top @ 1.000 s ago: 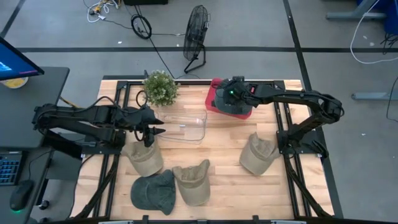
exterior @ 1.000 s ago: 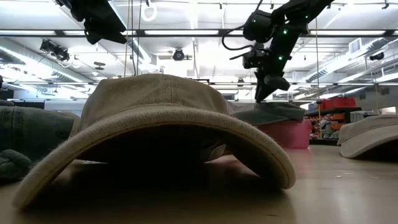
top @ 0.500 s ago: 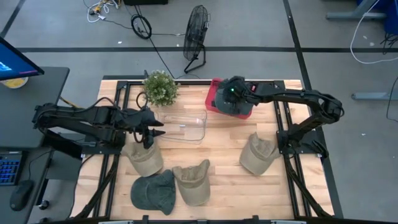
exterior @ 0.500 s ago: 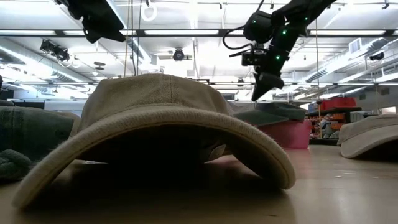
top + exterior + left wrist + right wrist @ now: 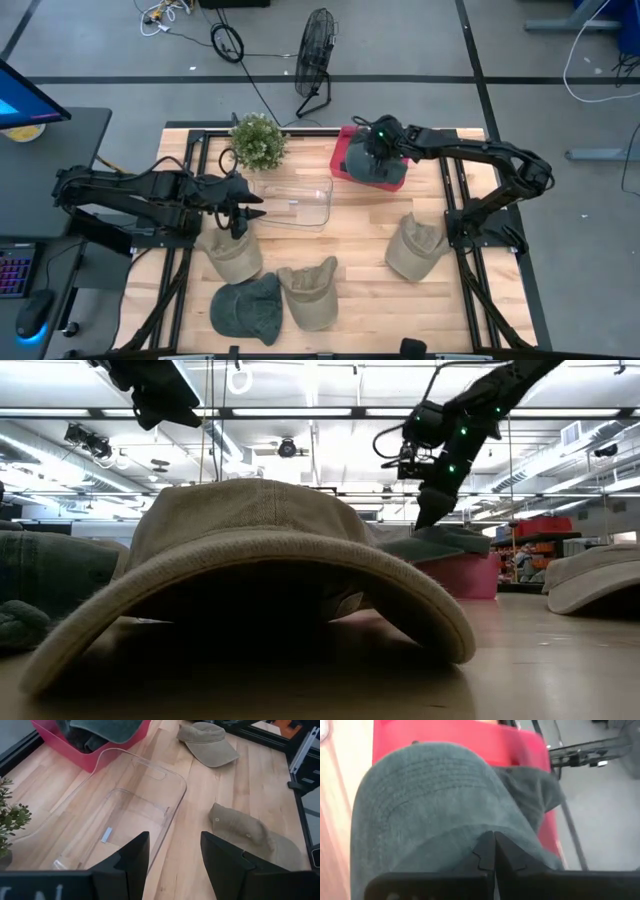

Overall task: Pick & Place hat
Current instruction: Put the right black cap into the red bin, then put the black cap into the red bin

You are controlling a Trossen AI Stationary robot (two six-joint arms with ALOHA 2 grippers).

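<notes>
A dark grey-green hat [image 5: 375, 170] lies in the red bin [image 5: 345, 158], its brim draped over the rim [image 5: 530, 785]. My right gripper [image 5: 494, 851] is shut and points down right at the hat's crown [image 5: 440, 540]. Three tan hats [image 5: 232, 255] [image 5: 310, 290] [image 5: 415, 247] and one dark green hat [image 5: 247, 308] rest on the table. My left gripper [image 5: 172, 851] is open and hovers over the left end of the clear container [image 5: 292, 200], touching nothing. My right gripper comes at the crown [image 5: 445, 795] of the hat in the bin from above, slanting down. I cannot tell whether the shut fingertips touch the cloth. No cloth shows between the fingers.
A potted plant [image 5: 258, 140] stands at the far edge beside the clear container. A fan [image 5: 318, 60] sits on the floor beyond the table. Bare wood lies between the container and the near hats. In the low view a tan hat [image 5: 250, 560] fills the foreground.
My right gripper has shifted a little toward the table's far right over the red bin and tipped, its fingertips staying just above the hat. The hat in the bin and my left arm have not moved.
</notes>
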